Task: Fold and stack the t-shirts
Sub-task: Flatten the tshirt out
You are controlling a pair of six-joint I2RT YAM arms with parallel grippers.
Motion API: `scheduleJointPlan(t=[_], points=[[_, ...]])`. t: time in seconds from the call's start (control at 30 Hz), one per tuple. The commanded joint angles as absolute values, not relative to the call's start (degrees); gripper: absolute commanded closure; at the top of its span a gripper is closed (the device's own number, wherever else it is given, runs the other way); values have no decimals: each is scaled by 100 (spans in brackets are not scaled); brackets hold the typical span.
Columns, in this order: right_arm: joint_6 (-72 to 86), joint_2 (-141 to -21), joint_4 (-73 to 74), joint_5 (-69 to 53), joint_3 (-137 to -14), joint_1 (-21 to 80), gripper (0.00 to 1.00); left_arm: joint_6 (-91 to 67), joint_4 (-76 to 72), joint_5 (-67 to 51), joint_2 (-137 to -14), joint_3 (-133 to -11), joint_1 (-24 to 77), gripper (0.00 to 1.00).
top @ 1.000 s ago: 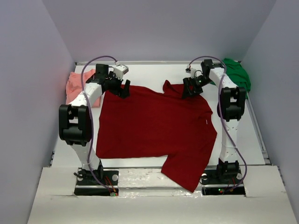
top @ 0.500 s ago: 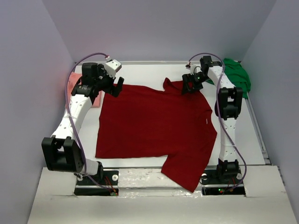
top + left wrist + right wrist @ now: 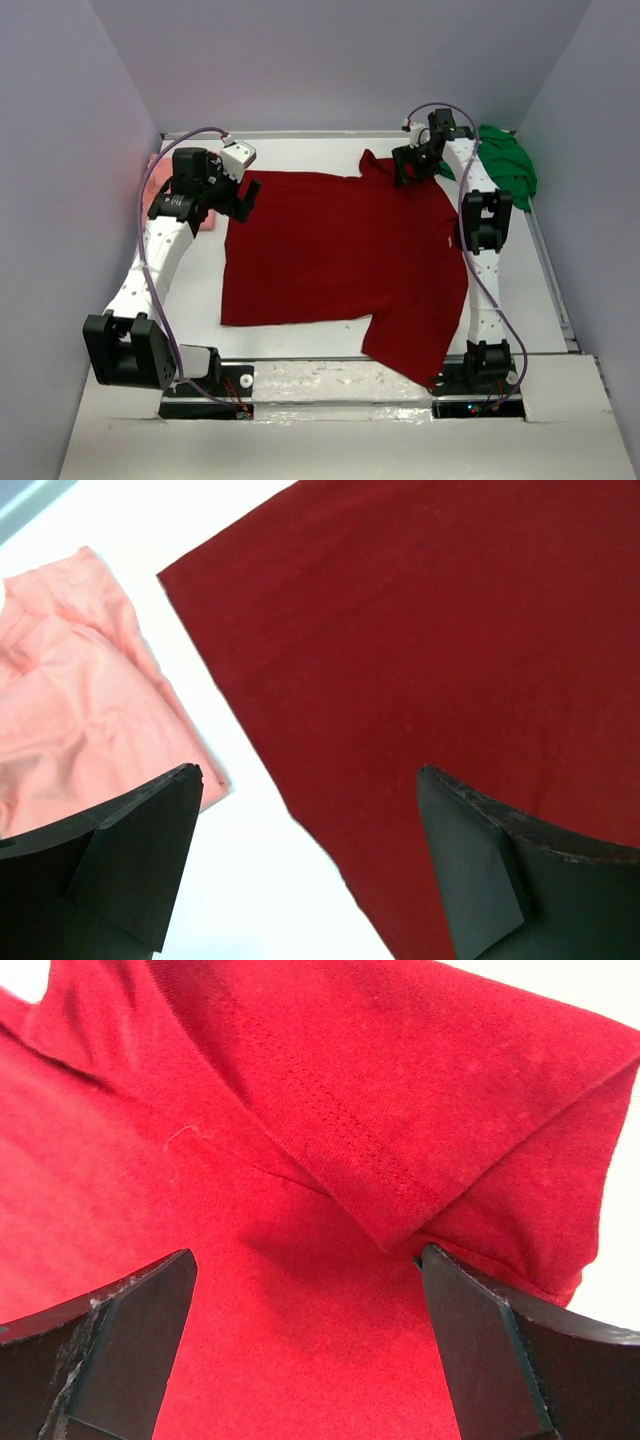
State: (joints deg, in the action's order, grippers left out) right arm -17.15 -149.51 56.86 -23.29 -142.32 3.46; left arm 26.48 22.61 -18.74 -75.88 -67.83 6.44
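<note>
Dark red shirt (image 3: 340, 250) spread flat beneath both tools. Left gripper (image 3: 308, 780) wide open, empty, straddling shirt's edge near corner; salmon-pink shirt (image 3: 80, 700) just beside one finger. Right gripper (image 3: 305, 1255) wide open, empty, over folded-over stitched flap. Cloth probably light, limp, prone to sag; pinch corners or hem. Only overhead shows green shirt (image 3: 505, 165) beside right gripper; only wrist view shows stitching.

A plain pale grey-lilac back wall (image 3: 340, 60) closes the scene; a left wall (image 3: 60, 200) and a right wall (image 3: 605, 200) of the same tone flank it. Between them lies a white table (image 3: 310, 152) with a thin raised rim (image 3: 330, 133); light falls evenly.
</note>
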Motion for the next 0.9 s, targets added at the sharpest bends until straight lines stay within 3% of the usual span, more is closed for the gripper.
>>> scheduleJointPlan(t=[0.0,0.5,0.73,0.87], points=[[-1767,-15196,5265,-1661,-14580,203,0,2523,2320,-1749,-7128,-6715,668,1],[-1898,-15206,4192,-1687,-14819,79,0,2320,2241,-1521,-7154,-6644,668,1],[-2065,-13353,4192,-2267,-13186,26,0,2268,2171,-1766,-7312,-6723,668,1],[-2127,-11731,4298,-2566,-12071,26,0,2215,2188,-1907,-7444,-7003,685,1]])
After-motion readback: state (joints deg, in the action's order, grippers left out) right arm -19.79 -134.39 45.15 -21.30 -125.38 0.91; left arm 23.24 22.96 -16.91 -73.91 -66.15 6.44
